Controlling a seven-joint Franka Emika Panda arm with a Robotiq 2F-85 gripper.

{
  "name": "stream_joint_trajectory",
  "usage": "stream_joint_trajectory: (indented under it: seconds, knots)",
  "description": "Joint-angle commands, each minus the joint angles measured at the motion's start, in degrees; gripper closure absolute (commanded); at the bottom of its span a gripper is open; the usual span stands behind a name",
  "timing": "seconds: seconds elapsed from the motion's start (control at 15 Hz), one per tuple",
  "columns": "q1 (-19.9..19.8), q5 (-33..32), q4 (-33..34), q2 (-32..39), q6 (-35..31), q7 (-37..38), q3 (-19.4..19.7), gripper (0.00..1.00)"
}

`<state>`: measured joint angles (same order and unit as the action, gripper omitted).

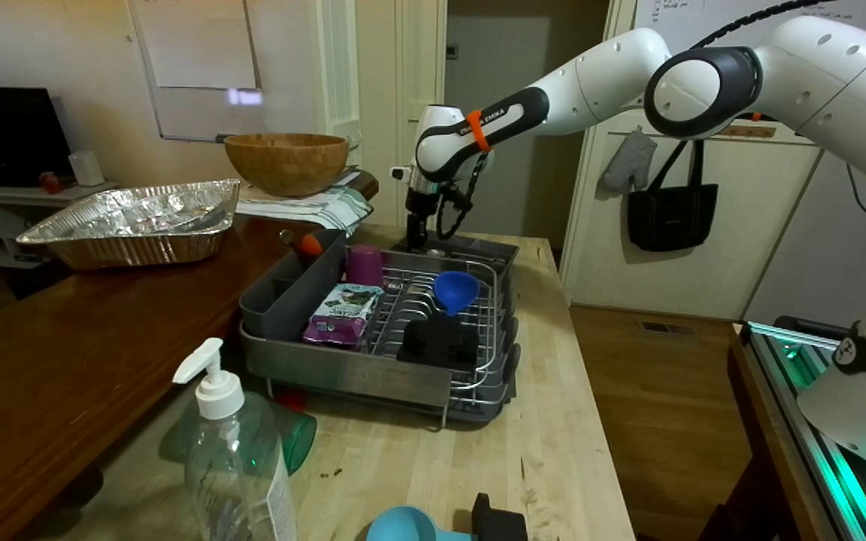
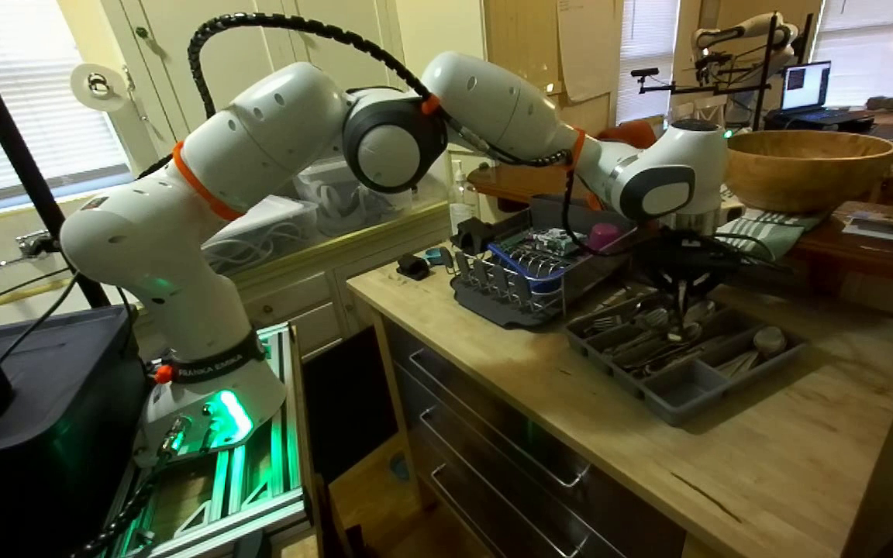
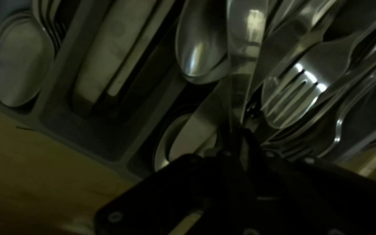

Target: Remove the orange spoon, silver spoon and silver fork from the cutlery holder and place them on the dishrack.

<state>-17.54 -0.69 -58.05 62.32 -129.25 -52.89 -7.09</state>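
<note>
Above the walls of a grey caddy [image 1: 271, 319], on the side of the dishrack [image 1: 358, 376] turned away from the drawer edge of the worktop [image 2: 803, 434], only the upper part of the orange spoon [image 1: 310, 245] is shown; a purple cup [image 1: 364, 265] and a packet [image 1: 343, 312] are also carried by the dishrack. Between the dishrack and the worktop's right edge, in an exterior view, the cutlery holder [image 2: 671, 412] is set; over it the tool [image 3: 241, 135] is held, its fingers close together at the narrow end of a flat metal utensil [image 3: 248, 39]; whether that utensil is clamped cannot be told; in the wrist view a silver spoon [image 3: 201, 42] is seen just beside it, and on its other side a silver fork [image 3: 330, 62], tines turned toward the tool.
</note>
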Motion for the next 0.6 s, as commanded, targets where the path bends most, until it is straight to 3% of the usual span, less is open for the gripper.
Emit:
stream_joint_trajectory:
  seconds: [0.0, 0.53]
  knots:
    - [2.36, -0.85, 0.50, -1.51, 0.20, 2.04, 3.16, 0.97]
    - [2.51, -0.01, -15.11, -17.42, -13.64, 0.07, 1.66, 0.97]
